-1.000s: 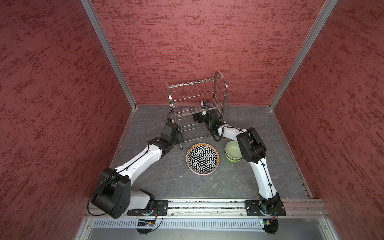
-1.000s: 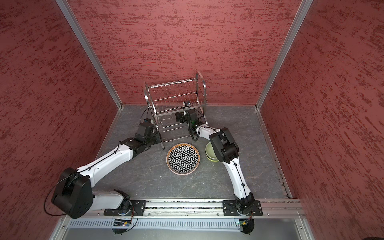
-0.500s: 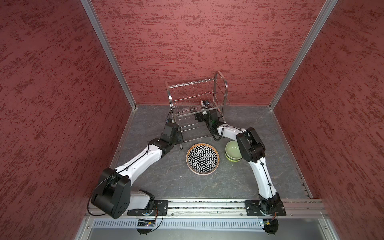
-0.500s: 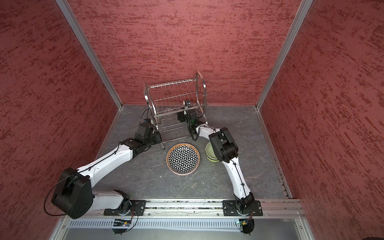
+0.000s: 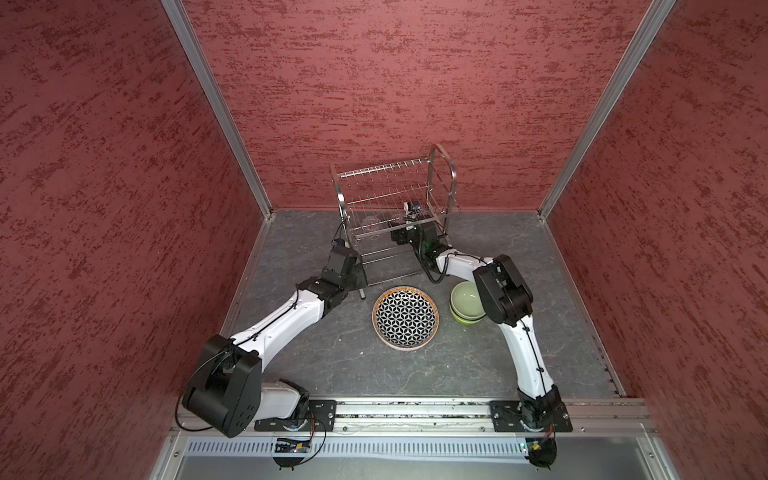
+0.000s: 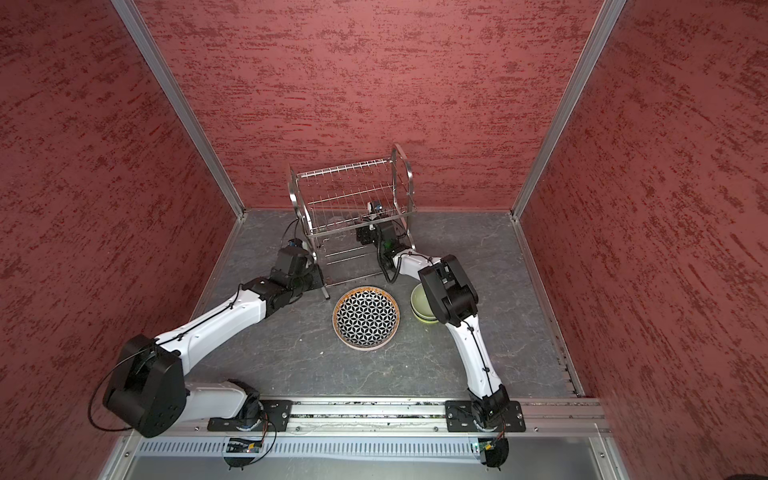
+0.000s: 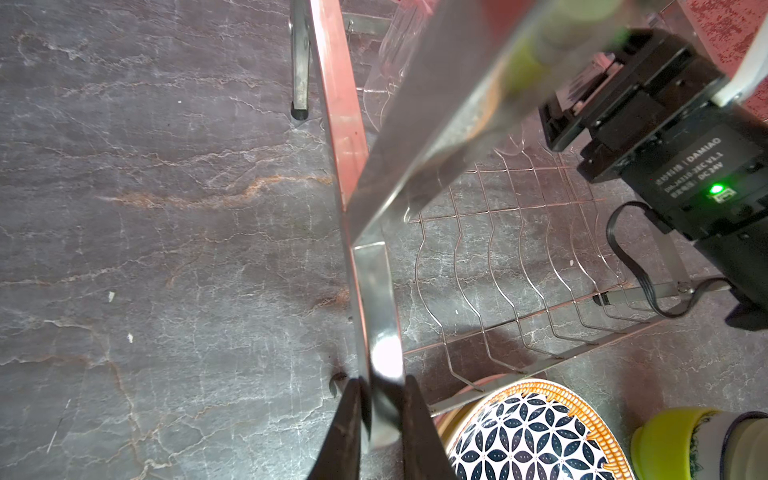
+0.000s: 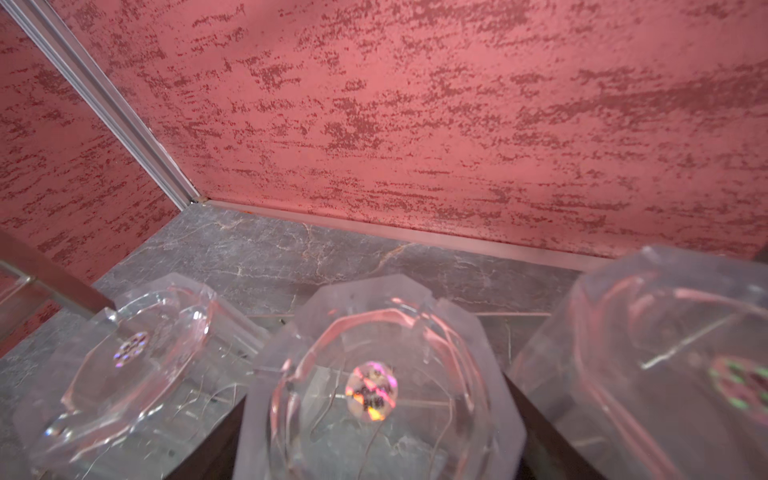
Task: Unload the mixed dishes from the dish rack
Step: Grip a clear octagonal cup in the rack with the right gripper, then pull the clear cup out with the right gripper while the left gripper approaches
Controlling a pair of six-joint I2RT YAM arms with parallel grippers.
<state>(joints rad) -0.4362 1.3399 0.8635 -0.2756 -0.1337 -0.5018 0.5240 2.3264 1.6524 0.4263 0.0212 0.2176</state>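
1. In both top views the dish rack (image 5: 453, 187), made of shiny bent steel strip and thin wire, stands at the back of the grey veined table (image 5: 291, 353). The left gripper (image 5: 360, 282) has its fingers at the rack's near corner leg. The right gripper (image 5: 397, 226) reaches into the wire basket, where the wires hide its fingers.
2. Just beside the left fingers, outside the rack, lies the round geometric plate (image 5: 406, 316), patterned with black-and-white petals inside a tan rim. A pinkish edge shows under it. Further from those fingers, past the plate, a smooth cream-green bowl (image 5: 463, 301) nests in a lime bowl (image 5: 465, 321).
3. In the left wrist view two dark fingers (image 7: 345, 432) pinch narrowly on the rack's flat, mirror-bright leg, one touching each face. Beyond them runs the lower shelf of wavy wire slots. The plate lies close beside the fingertips and the lime bowl sits further out. A white bowl with blue marks (image 7: 744, 444) stands against the lime bowl at the picture's edge.
4. In the right wrist view three clear, faceted tumblers sit in a row in the rack, their thick bases towards the camera. The middle tumbler (image 8: 374, 390) sits between the right gripper's dark fingers (image 8: 208, 453), which are spread to its width and lie against its two sides. The first flanking tumbler (image 8: 129, 365) and the second flanking tumbler (image 8: 665, 353) stand just outside the fingers, one on each side.
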